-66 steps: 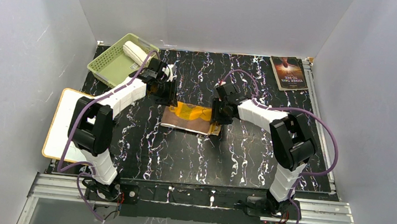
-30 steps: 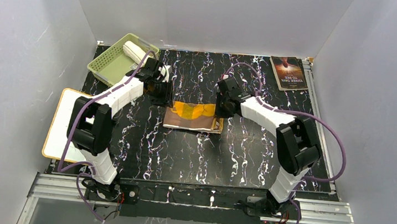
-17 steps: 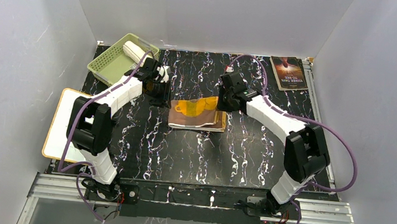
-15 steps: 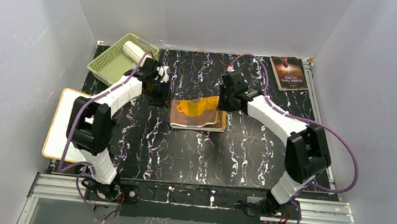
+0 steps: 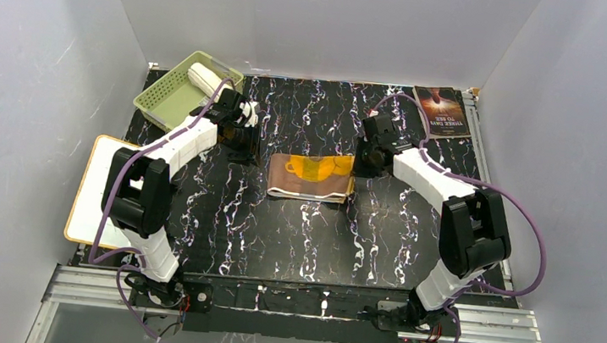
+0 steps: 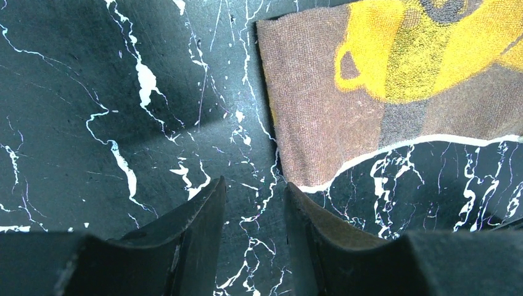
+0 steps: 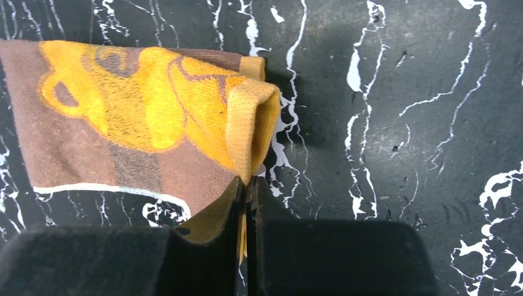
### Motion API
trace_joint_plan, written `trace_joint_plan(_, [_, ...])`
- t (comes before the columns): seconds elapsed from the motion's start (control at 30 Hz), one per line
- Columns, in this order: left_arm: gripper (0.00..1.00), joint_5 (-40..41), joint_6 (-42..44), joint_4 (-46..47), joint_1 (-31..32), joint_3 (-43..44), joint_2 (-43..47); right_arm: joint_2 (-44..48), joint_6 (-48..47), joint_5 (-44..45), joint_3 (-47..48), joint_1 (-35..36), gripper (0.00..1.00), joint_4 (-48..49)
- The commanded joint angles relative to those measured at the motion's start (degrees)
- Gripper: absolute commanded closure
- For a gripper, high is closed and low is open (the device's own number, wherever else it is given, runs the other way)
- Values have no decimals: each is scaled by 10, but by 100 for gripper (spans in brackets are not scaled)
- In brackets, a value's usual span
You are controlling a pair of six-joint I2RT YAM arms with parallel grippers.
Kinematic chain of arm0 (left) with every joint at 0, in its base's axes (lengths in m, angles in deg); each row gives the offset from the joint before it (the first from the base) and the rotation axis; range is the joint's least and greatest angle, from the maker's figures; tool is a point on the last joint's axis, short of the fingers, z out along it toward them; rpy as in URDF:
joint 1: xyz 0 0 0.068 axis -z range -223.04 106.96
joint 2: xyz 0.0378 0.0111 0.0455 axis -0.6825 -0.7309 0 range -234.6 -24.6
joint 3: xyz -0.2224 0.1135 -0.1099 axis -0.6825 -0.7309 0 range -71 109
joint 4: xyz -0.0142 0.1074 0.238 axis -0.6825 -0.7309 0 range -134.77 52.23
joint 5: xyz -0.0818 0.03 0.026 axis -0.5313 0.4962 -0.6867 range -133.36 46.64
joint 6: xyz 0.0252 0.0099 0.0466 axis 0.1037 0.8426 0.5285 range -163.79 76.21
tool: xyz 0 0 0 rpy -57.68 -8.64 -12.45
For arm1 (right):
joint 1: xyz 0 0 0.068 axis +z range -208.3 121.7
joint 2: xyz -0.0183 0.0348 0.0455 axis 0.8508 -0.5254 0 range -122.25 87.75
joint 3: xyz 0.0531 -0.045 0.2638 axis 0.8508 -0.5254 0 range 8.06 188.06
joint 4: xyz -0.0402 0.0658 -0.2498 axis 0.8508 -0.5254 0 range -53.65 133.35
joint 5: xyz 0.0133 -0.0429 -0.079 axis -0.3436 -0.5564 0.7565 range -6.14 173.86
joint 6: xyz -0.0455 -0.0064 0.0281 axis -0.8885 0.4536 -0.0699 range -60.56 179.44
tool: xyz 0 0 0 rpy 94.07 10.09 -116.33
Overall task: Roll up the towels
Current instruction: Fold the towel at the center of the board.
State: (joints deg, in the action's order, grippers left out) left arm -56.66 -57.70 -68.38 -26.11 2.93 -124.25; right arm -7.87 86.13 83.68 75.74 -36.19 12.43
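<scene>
**Right gripper** (image 7: 247, 206): jaws pressed together on a doubled-over flap at the right edge of the yellow towel (image 7: 142, 117). The flap stands up as a small open loop just above the fingertips.

**Left gripper** (image 6: 250, 213): jaws partly apart with nothing between them, over the bare table (image 6: 92, 123) just beside the towel's near left corner. It does not appear to touch the cloth.

**Position:** the yellow towel lies mid-table between the two grippers, brown-and-yellow face up, with a white trim along the near edge. The cream towel (image 5: 205, 79) sits as a roll in the basket (image 5: 157, 101) at the far left. A book (image 5: 441, 111) lies in the far right corner.

**Handling (judgement):**
- Light, limp terry with no stiffness, so it sags and folds wherever it is unsupported.
- The nap should cling to the pads and drag on the table. It is not slippery and not fragile.
- A pinch on one side alone will likely pull the cloth askew.
- Best hold is the thin hem at both ends of one edge, so the roll starts straight. The free left corner looks like the place for the left gripper.
</scene>
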Motion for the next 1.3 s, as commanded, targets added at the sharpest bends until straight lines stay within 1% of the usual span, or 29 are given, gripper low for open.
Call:
trace_joint_plan(0.0, [62, -5, 5, -18, -5, 10, 20, 12, -12, -33, 15, 3, 100, 39])
trace_joint_plan(0.23, [62, -10, 5, -20, -8, 10, 25, 15, -17, -43, 63, 21, 100, 19])
trace_joint_plan(0.3, [62, -44, -8, -11, -23, 5, 36, 10, -13, -50, 90, 46, 100, 12])
trace_joint_plan(0.37, [62, -88, -30, 5, -56, -5, 62, -2, -6, -52, 130, 75, 100, -1])
trace_joint_plan(0.47, [61, -152, -69, 26, -132, -24, 112, -35, 7, -56, 226, 124, 100, -21])
trace_joint_plan(0.5, [61, -172, -81, 29, -163, -28, 131, -61, 11, -57, 258, 139, 100, -26])
trace_joint_plan(0.57, [60, -213, -101, 30, -246, -26, 168, -97, 17, -62, 329, 169, 100, -37])
trace_joint_plan(0.67, [58, -255, -122, 33, -334, -22, 217, -167, 19, -74, 456, 210, 100, -63])
trace_joint_plan(0.73, [58, -245, -123, 22, -350, -17, 242, -218, 23, -87, 538, 232, 100, -82])
trace_joint_plan(0.8, [57, -239, -140, 39, -353, -37, 267, -267, 31, -107, 616, 249, 100, -99])
trace_joint_plan(0.87, [57, -231, -147, 45, -364, -52, 289, -307, 45, -130, 671, 263, 100, -102])
trace_joint_plan(0.93, [57, -217, -146, 36, -375, -55, 299, -327, 61, -149, 698, 274, 100, -90])
trace_joint_plan(1.1, [56, -210, -145, 33, -380, -52, 302, -343, 88, -186, 691, 284, 100, -53])
trace_joint_plan(1.27, [55, -213, -142, 34, -380, -54, 298, -325, 79, -177, 661, 282, 100, -46])
